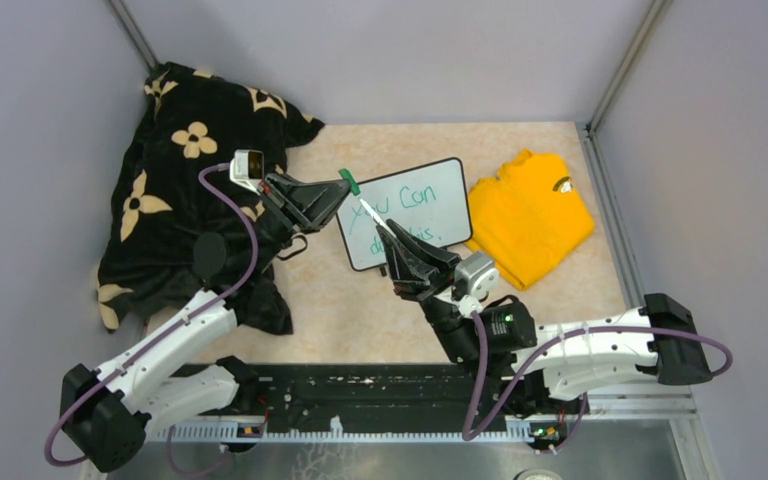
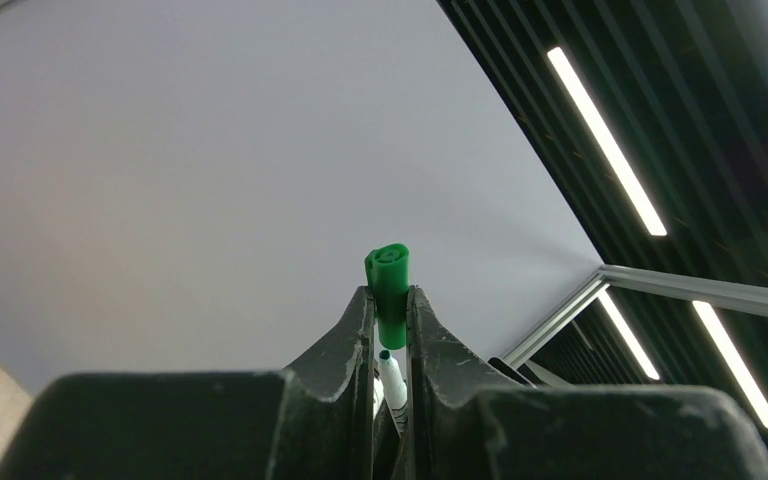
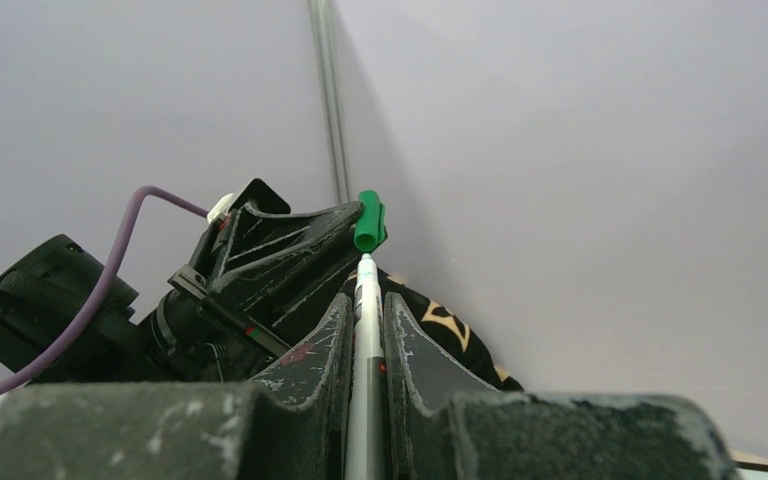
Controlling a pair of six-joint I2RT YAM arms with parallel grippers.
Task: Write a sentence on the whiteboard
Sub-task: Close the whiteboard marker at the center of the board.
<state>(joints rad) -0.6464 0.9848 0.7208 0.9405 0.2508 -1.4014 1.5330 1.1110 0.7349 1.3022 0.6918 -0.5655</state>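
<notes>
The whiteboard [image 1: 440, 195] lies on the table with green handwriting on it, partly hidden by my right arm. Above its left part, my left gripper [image 1: 343, 187] is shut on a green marker cap [image 1: 350, 181]. In the left wrist view the cap [image 2: 390, 285] sticks out past the fingertips of that gripper [image 2: 390, 302]. My right gripper [image 1: 392, 236] is shut on the white marker [image 1: 373, 214]. In the right wrist view the marker [image 3: 366, 330] runs between the pads, and its tip points at the cap [image 3: 369, 221] with a small gap between them.
A black blanket with cream flowers [image 1: 175, 165] is heaped at the left, under my left arm. A folded yellow shirt [image 1: 530, 215] lies just right of the whiteboard. Grey walls and metal posts [image 1: 615, 70] enclose the table.
</notes>
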